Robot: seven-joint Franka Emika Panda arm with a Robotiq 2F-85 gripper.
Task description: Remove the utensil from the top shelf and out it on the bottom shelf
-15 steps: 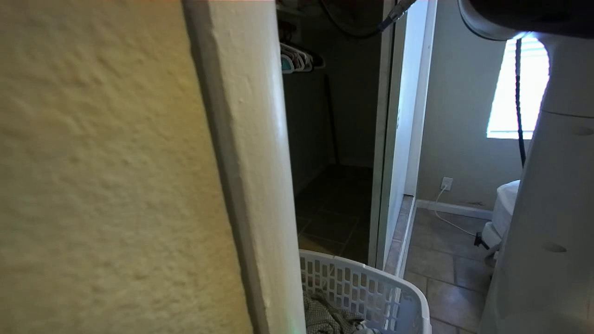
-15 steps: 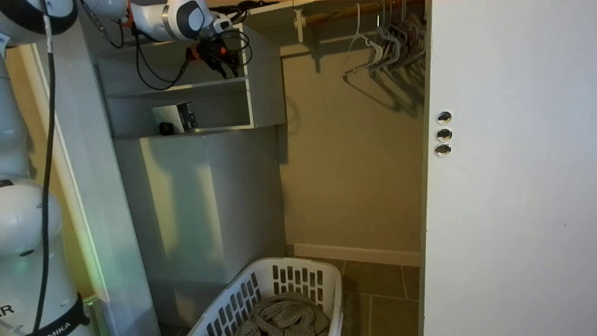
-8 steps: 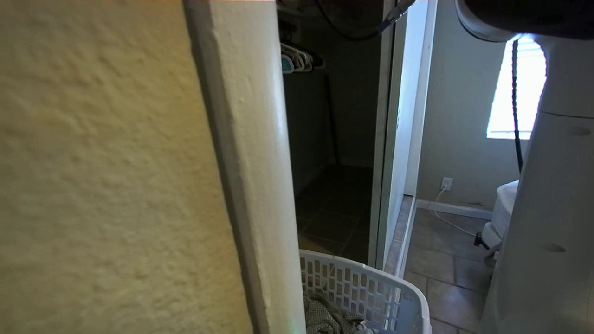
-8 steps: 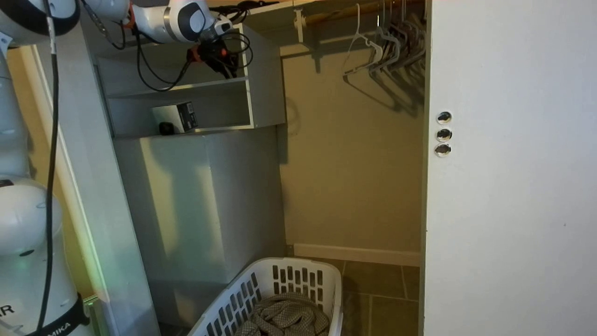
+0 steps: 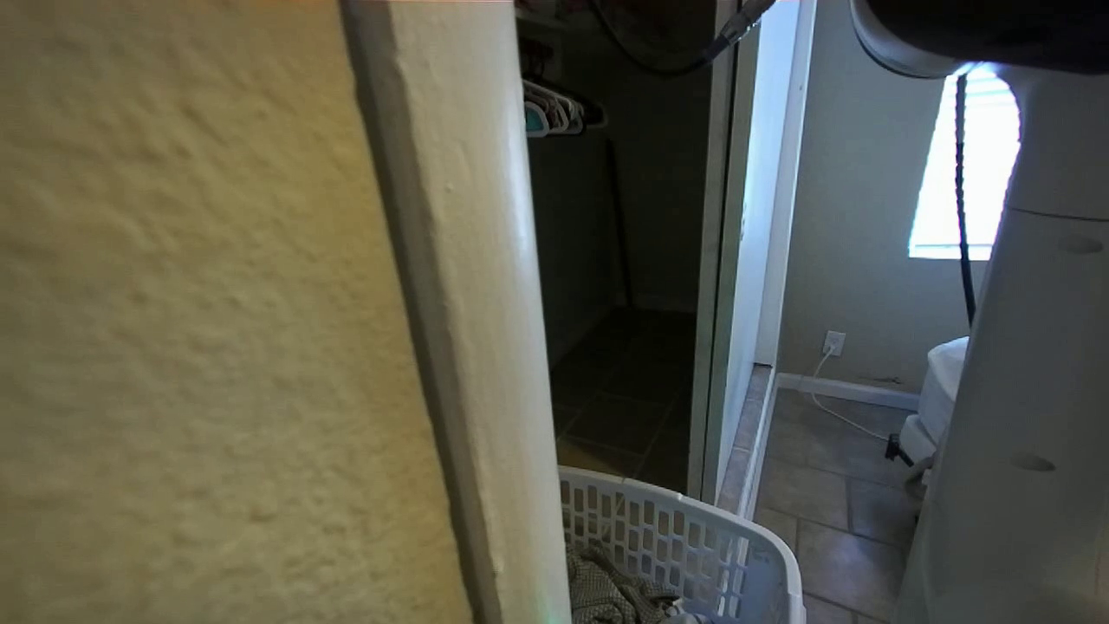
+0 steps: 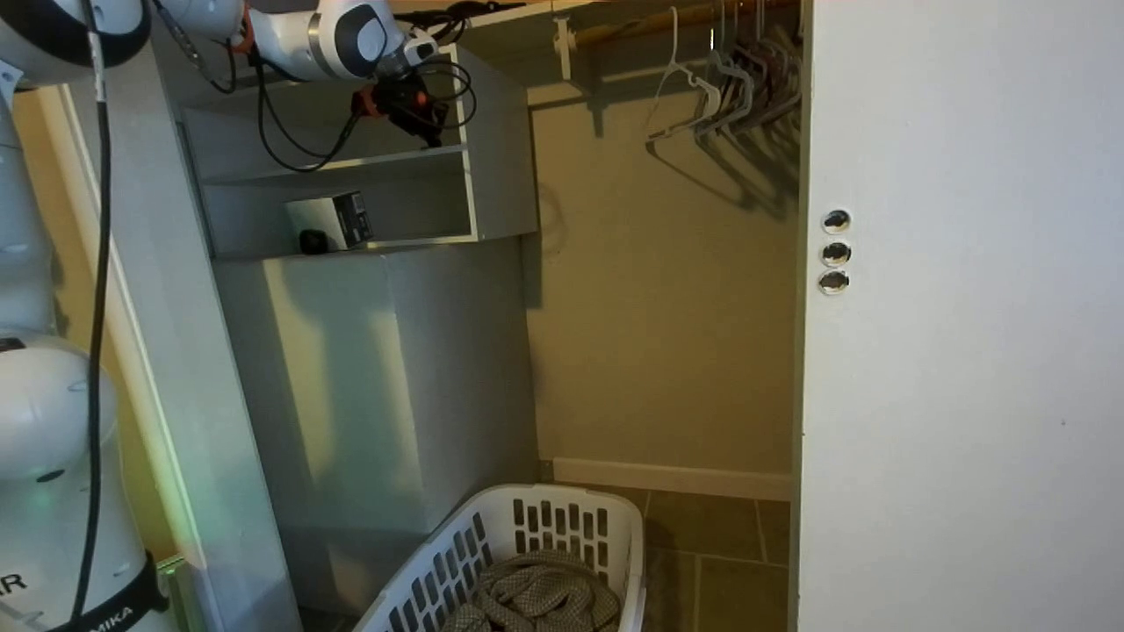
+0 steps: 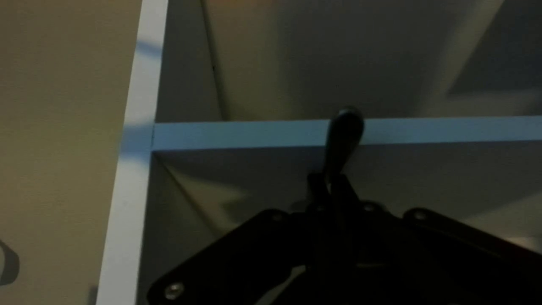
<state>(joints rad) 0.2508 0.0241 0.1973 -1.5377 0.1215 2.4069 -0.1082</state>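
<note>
In the wrist view, whose picture stands upside down, a dark utensil [image 7: 345, 127] has its rounded end across the front edge of the top shelf [image 7: 237, 134]. My gripper [image 7: 327, 180] is shut on it, the fingertips pinching the narrow part just behind that end. The rest of the utensil is lost in the dark between the fingers. In an exterior view my gripper [image 6: 430, 140] points down at the right end of the top shelf's board [image 6: 386, 160], and the utensil is too small to make out there. Below lies the bottom shelf [image 6: 426, 239].
On the bottom shelf's left half stand a white and black box [image 6: 329, 219] and a small black object [image 6: 313, 241]. The unit's side panel [image 6: 499, 158] rises close to my gripper. Loose cables [image 6: 452, 88] loop around the wrist. A laundry basket [image 6: 628, 527] stands on the floor below.
The fingers have come together from a part-open stance, closing at the top shelf's edge. The arm shifted only slightly early on and then held still. Shelf contents have not moved.
</note>
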